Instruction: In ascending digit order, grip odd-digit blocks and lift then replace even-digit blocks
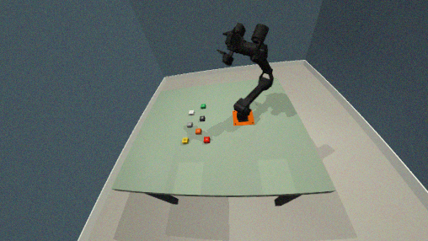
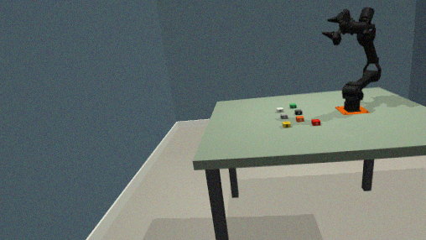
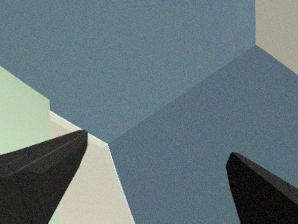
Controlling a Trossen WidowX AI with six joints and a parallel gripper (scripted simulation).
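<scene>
Several small blocks lie on the green table: a green block (image 1: 203,106) (image 2: 293,106), a white block (image 1: 191,112) (image 2: 280,110), a black block (image 1: 202,119) (image 2: 298,112), a grey block (image 1: 189,125) (image 2: 284,117), an orange block (image 1: 198,131) (image 2: 299,119), a yellow block (image 1: 184,141) (image 2: 286,124) and a red block (image 1: 206,140) (image 2: 315,122). Their digits are too small to read. My gripper (image 1: 222,42) (image 2: 326,26) (image 3: 158,149) is open and empty, raised high above the table. The wrist view shows no block.
The arm stands on an orange base plate (image 1: 249,122) (image 2: 341,111), to the right of the blocks in the top and exterior views. The green table (image 1: 227,173) (image 2: 251,147) (image 3: 20,117) has its edge in the wrist view, with walls beyond.
</scene>
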